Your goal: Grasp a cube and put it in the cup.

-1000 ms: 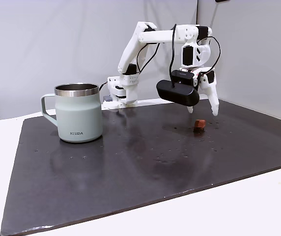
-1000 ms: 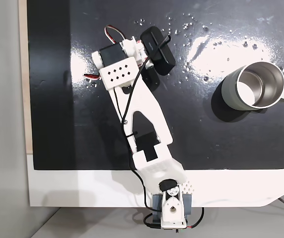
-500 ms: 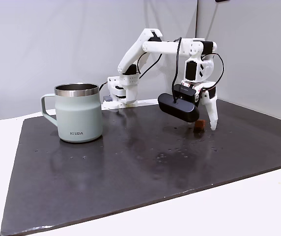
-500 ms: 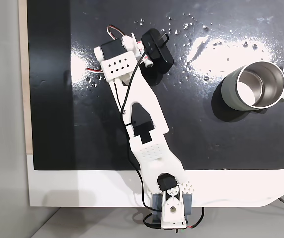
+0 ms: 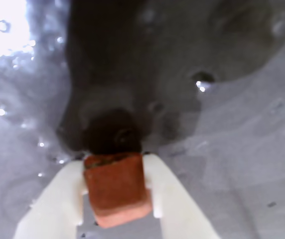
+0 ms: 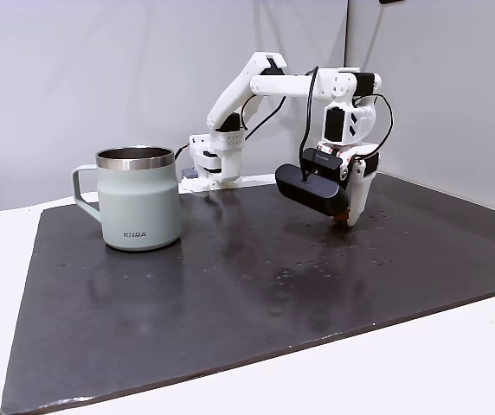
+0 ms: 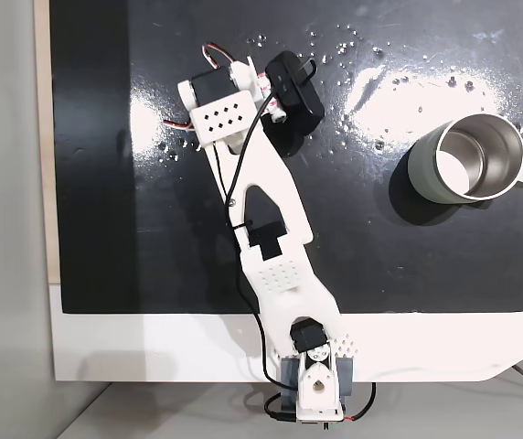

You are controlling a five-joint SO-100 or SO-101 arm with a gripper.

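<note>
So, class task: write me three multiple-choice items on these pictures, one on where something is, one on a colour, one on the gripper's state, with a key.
1. Where is the cube?
A. inside the cup
B. between the gripper's fingers
C. on the white table edge

2. What colour is the cup?
A. pale grey-green with a steel rim
B. bright red
C. black

3. What is the gripper doing?
A. hanging open above the cup
B. shut on the cup's handle
C. shut on the cube

Key: 1 B, the wrist view shows a white finger on each side of it. 2 A, clear in the side fixed view. 3 C, both fingers press the block's sides, low over the dark mat.
</note>
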